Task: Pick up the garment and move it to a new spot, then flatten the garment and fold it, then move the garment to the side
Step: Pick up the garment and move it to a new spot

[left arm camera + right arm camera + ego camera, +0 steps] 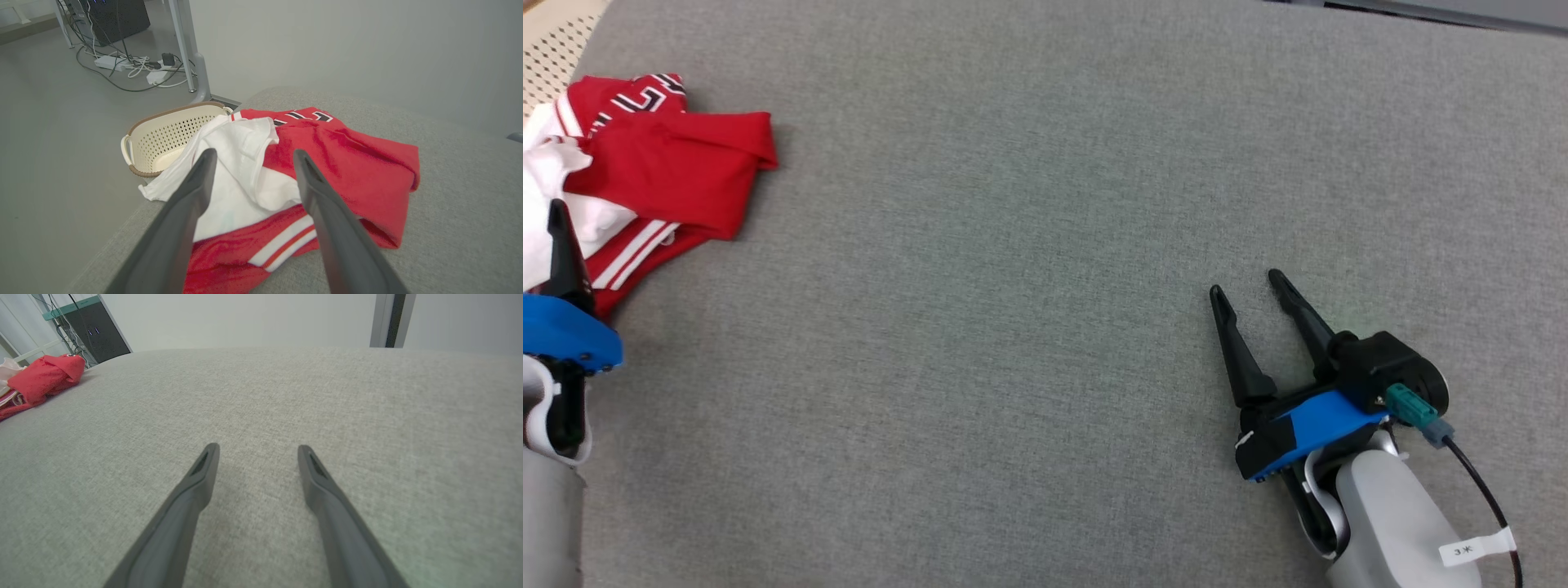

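Lab or office: floor cables beside a computer tower.

1. Head view: high above, looking steeply down on the grey fabric surface; right hand at lower right, garment at the upper left edge.
2. Left wrist view: low and close, aimed along the left hand at that garment, with basket and floor beyond.
3. Right wrist view: low over the surface, facing across it; same garment far off at the left edge.

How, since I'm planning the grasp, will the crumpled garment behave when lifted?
Probably floppy: the garment lies in soft crumpled folds, so it should sag. Likely light: thin cloth. Its white part reaches the edge by the basket; a push might slide it off.
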